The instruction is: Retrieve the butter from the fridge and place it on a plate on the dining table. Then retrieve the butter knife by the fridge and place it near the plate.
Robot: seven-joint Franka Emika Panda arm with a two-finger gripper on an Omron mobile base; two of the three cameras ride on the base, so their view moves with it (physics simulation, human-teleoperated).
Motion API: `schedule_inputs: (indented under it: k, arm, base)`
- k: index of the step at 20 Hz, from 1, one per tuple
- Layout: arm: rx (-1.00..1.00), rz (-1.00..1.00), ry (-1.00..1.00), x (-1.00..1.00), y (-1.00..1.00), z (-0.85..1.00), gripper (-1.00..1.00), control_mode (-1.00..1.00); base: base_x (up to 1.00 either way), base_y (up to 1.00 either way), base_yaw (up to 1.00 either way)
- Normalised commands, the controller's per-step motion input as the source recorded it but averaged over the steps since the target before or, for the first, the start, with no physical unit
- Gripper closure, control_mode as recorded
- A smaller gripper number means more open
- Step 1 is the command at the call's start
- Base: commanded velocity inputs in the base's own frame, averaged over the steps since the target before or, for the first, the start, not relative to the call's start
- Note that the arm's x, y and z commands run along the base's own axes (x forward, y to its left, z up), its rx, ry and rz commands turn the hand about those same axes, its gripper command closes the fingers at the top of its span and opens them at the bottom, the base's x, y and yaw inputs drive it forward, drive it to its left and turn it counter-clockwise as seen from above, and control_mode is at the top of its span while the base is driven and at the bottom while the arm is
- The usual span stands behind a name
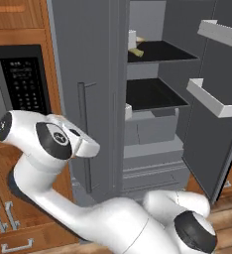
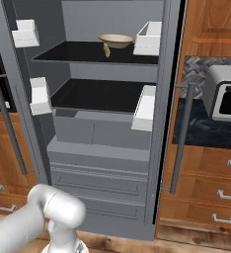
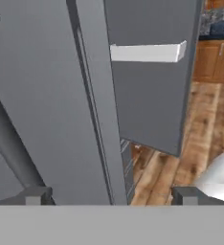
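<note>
The tall matte grey French-door fridge (image 2: 107, 128) is seen with its right door swung wide and its shelves exposed; the left door is shown ajar in the right base view; opening is judged done, while fetching, plating and the knife step are judged still to come. The pale yellow-green stick of butter (image 2: 106, 49) is seen on the fridge's top black shelf, just in front of a shallow beige bowl (image 2: 116, 40); nothing is held. The white arm is folded low before the fridge, its wrist raised beside the fridge's left door; the two-finger gripper (image 3: 111, 196) is pointed along that door's edge, low by the fridge; its fingertips (image 3: 36, 195) are spread wide apart and empty.
</note>
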Motion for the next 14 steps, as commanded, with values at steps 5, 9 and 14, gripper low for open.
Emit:
schedule_inputs:
  k: [5,9,14]
  arm:
    - [0.66,0.0,-0.1,-0.77,-1.0,0.0,-1.0,-1.0]
    - [0.58,0.0,-0.09,-0.67,-1.0,0.02,-1.0,-1.0]
    - [0.43,0.0,-0.04,-0.51,-0.96,0.17,-1.0,-1.0]
  base:
    - [0.0,0.0,0.0]
    - [0.0,0.0,0.0]
    - [0.0,0.0,0.0]
